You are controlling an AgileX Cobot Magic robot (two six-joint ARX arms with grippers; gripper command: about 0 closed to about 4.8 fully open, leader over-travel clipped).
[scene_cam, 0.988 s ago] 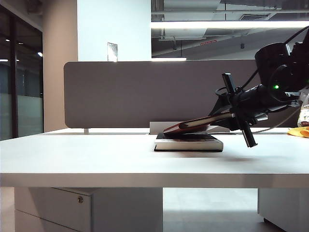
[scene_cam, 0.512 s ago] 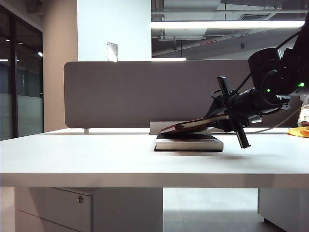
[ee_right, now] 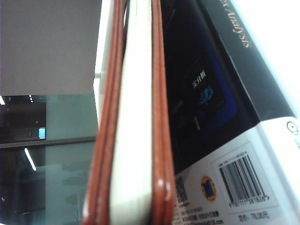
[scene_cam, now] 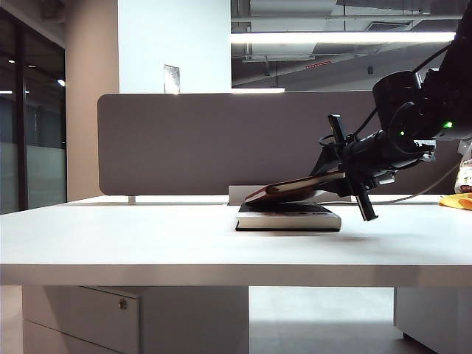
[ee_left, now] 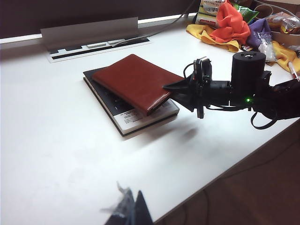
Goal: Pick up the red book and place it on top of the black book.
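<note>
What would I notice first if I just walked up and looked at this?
First, the red book, tilted over the black book in the middle of the white table, held at one edge by the right gripper of a black robot arm reaching in from the right. Next, the bright heap of orange and yellow cloths at the table's far right. The left gripper waits nearby.

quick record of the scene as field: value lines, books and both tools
red book: tilted, far end low over the black book, near end raised
black book: flat on the white table
right tool: shut on red book at its edge
left tool: apart from both books, shut on nothing
cloths: piled at table's far corner
</note>
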